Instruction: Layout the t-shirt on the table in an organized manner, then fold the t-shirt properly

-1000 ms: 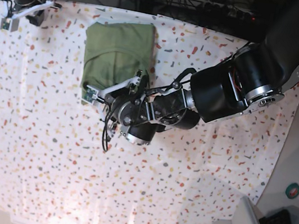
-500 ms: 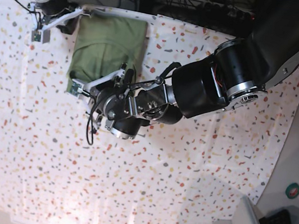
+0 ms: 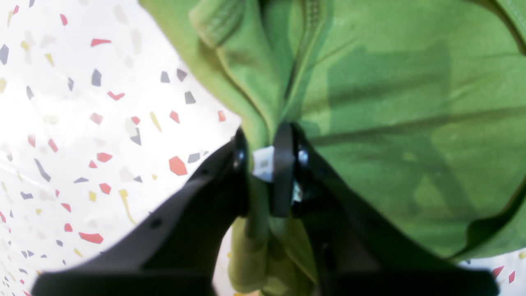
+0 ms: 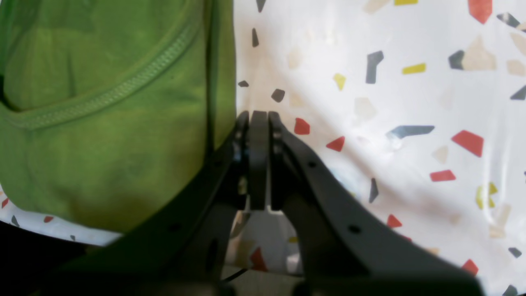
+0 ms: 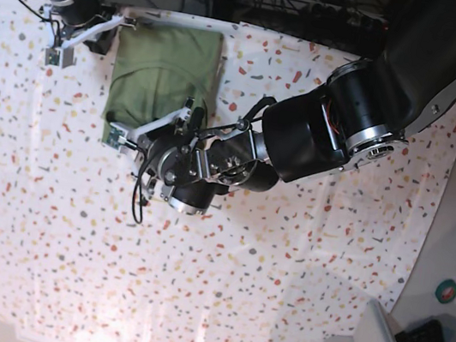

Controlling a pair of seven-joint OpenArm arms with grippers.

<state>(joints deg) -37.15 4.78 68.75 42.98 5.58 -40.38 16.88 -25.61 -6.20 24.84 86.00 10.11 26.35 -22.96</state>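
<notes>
The folded olive t-shirt point(image 5: 163, 74) lay near the far edge of the speckled bench point(image 5: 277, 300). The left hand point(image 3: 263, 164) pinched a bunched fold at the shirt's near edge between narrow jaws. The right hand point(image 4: 258, 123), jaws pressed together and empty, sat just beside the shirt's far corner.

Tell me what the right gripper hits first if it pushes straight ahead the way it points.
Probably only the table: the shut right gripper points along bare speckled cloth, with the t-shirt just beside it. Depth is unclear.
</notes>
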